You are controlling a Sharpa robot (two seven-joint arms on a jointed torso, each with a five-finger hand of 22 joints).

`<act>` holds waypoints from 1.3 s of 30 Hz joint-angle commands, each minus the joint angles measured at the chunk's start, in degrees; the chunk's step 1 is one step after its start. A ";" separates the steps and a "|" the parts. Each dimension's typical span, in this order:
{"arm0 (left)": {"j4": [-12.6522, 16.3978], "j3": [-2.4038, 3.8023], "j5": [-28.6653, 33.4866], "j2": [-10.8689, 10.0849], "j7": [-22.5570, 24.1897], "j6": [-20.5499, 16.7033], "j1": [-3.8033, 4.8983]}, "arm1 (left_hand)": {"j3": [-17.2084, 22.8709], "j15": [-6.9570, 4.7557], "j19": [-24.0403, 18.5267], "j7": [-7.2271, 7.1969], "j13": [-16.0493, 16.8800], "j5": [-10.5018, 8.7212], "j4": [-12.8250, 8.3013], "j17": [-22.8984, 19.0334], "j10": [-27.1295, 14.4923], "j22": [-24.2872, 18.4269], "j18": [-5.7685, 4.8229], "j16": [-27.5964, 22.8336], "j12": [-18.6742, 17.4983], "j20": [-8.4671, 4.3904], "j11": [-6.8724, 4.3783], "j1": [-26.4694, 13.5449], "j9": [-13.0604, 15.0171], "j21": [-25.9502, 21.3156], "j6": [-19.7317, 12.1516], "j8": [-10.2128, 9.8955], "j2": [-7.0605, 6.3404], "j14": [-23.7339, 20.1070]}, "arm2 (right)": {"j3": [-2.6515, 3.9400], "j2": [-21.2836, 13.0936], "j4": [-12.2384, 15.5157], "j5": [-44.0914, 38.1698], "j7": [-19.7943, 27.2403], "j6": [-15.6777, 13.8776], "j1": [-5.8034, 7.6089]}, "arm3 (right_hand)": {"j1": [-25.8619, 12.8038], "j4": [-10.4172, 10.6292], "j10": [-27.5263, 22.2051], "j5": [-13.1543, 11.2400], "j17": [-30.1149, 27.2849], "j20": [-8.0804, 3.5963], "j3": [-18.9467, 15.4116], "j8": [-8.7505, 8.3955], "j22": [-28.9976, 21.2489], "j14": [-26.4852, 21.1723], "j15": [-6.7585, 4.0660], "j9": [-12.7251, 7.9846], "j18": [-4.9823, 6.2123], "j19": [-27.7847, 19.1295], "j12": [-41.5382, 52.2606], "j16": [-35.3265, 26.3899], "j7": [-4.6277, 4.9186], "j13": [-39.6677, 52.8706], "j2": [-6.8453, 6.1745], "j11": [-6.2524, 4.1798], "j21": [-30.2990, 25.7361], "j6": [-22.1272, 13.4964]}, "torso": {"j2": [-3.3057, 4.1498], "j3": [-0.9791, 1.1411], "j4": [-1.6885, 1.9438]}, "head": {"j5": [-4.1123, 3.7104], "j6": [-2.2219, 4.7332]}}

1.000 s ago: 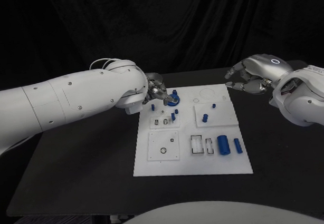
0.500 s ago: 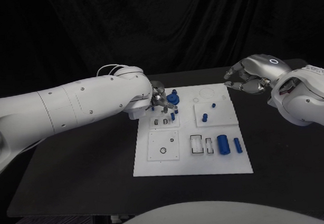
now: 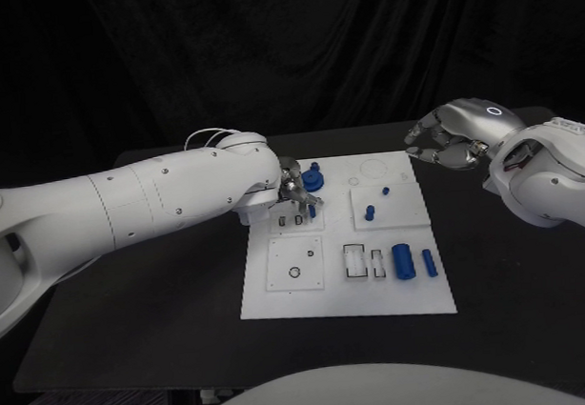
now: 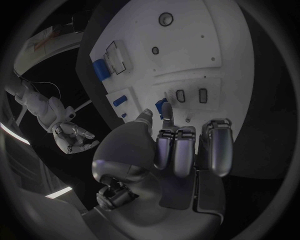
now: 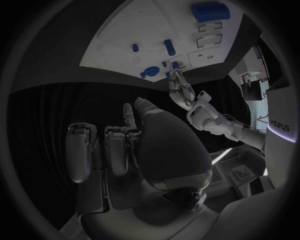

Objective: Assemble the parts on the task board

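Black surface [image 3: 136,302] carries the white task board [image 3: 350,298]; the left hand [image 3: 291,189] reaches over its far corner beside a blue part [image 3: 312,174], the right hand [image 3: 446,141] hangs curled off the board. Left wrist view: fingers [image 4: 187,150] curled above a small blue part [image 4: 160,106], grasp unclear. Right wrist view: right hand [image 5: 150,145] clenched, holding nothing
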 commanded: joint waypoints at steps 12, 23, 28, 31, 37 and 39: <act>-0.79 0.06 0.05 0.41 0.45 -1.06 -0.69 | 0.43 -0.39 -0.53 -0.04 15.06 0.19 0.17 15.06 6.06 -0.51 -0.54 0.15 0.15 -0.26 -0.33 -0.63 0.28 -0.61 -0.23 -0.59 0.08 5.95 | 0.04 -0.09 -0.27 0.56 -0.99 1.31 -0.13 | 0.90 -0.01 5.69 0.69 14.18 0.22 0.57 0.00 13.66 5.80 0.14 -0.14 -0.29 4.13 0.24 -0.16 0.13 14.89 -0.04 0.42 -0.25 0.43 | -0.05 -0.07 0.00 | -0.21 0.00; -1.73 0.06 0.05 0.81 1.23 -1.12 -0.92 | 0.67 -0.36 -0.42 0.03 15.06 0.30 0.10 15.06 6.06 -0.28 -0.59 0.15 0.15 -0.23 -0.29 -0.66 0.57 -0.57 -0.36 -1.12 0.13 5.95 | 0.04 0.25 -0.50 0.57 -1.18 2.08 -0.26 | 1.16 -0.18 5.40 1.15 13.98 0.26 0.86 -0.04 13.58 5.74 0.19 -0.20 -0.23 4.03 0.03 -0.37 0.15 14.59 0.01 0.49 -0.45 0.60 | -0.19 0.00 0.03 | -0.28 0.00; -2.67 0.06 0.05 1.12 1.69 -1.79 -1.13 | 0.86 -0.33 -0.35 0.07 15.06 0.44 -0.03 15.06 6.06 -0.17 -0.61 0.15 0.15 -0.20 -0.25 -0.63 0.77 -0.57 -0.45 -1.61 0.09 5.95 | 0.04 0.34 -0.67 0.86 -1.19 2.41 -0.33 | 1.29 -0.29 5.24 1.41 13.89 0.29 1.01 -0.05 13.54 5.72 0.21 -0.23 -0.20 3.96 -0.09 -0.47 0.16 14.43 -0.01 0.52 -0.59 0.73 | -0.21 -0.01 -0.08 | -0.36 0.00; -3.15 0.06 0.05 1.23 1.87 -1.82 -1.22 | 0.89 -0.32 -0.45 0.10 15.06 0.47 -0.04 15.06 6.06 -0.33 -0.57 0.15 0.15 -0.20 -0.23 -0.66 0.81 -0.65 -0.49 -1.77 0.06 5.95 | 0.04 0.47 -0.77 1.20 -1.18 2.59 -0.36 | 1.40 -0.38 5.11 1.61 13.78 0.31 1.14 0.00 13.50 5.69 0.24 -0.23 -0.17 3.92 -0.19 -0.58 0.14 14.29 -0.01 0.57 -0.70 0.94 | -0.21 -0.01 -0.09 | -0.41 0.00; -3.52 0.06 0.05 1.47 2.25 -1.91 -1.46 | 0.96 -0.29 -0.52 0.14 15.06 0.51 -0.07 15.06 6.06 -0.46 -0.55 0.15 0.15 -0.18 -0.19 -0.70 0.87 -0.74 -0.51 -2.07 0.04 5.95 | 0.04 0.52 -0.91 1.43 -1.05 2.60 -0.42 | 1.49 -0.47 5.02 1.85 13.71 0.33 1.26 -0.02 13.47 5.67 0.28 -0.26 -0.15 3.87 -0.25 -0.65 0.16 14.20 -0.02 0.62 -0.79 1.03 | -0.22 0.05 -0.06 | -0.64 0.00; -3.61 0.06 0.05 1.56 2.41 -2.05 -1.55 | 0.96 -0.29 -0.52 0.14 15.06 0.51 -0.07 15.06 6.06 -0.46 -0.55 0.15 0.15 -0.18 -0.19 -0.70 0.87 -0.74 -0.51 -2.07 0.04 5.95 | 0.04 0.55 -0.98 1.46 -1.00 2.57 -0.45 | 1.49 -0.47 5.02 1.85 13.71 0.33 1.26 -0.02 13.47 5.67 0.28 -0.26 -0.15 3.87 -0.25 -0.65 0.16 14.20 -0.02 0.62 -0.79 1.03 | -0.24 0.03 -0.04 | -0.73 0.00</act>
